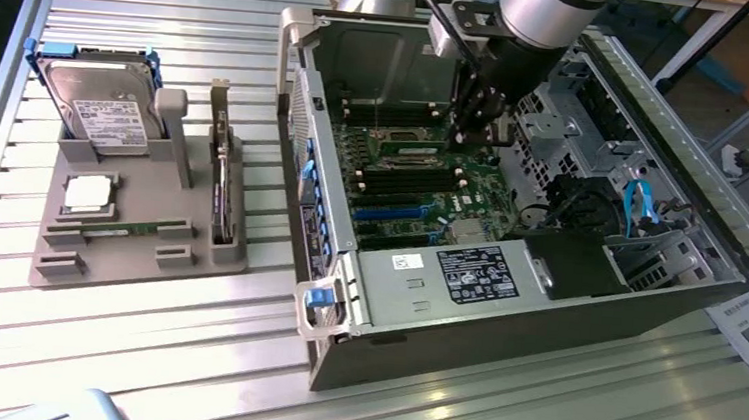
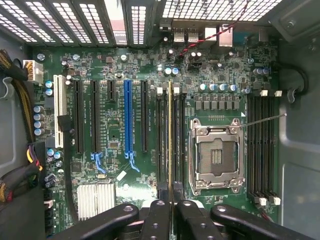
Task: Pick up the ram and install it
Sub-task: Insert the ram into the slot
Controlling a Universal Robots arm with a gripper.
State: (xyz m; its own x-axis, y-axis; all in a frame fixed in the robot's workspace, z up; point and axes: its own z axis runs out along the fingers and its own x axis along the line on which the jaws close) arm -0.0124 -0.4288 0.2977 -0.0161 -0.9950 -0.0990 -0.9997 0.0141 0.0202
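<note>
The gripper (image 2: pixel 171 196) was clamped on the ram (image 2: pixel 170 135), held on edge above the memory slots (image 2: pixel 161 130) just beside the empty processor socket (image 2: pixel 218 156) on the motherboard (image 2: pixel 115 70). Whether it touched a slot was unclear. The open computer case (image 1: pixel 474 308) lay on the slatted surface (image 1: pixel 136 352), beside a grey parts holder (image 1: pixel 132 231).

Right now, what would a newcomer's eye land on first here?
The gripper reaches into the open computer case, shut on the ram. The stick is seen edge-on, lined up with the memory slots beside the empty processor socket. At the exterior view's left, a grey holder carries a hard drive and a card standing on edge.
</note>
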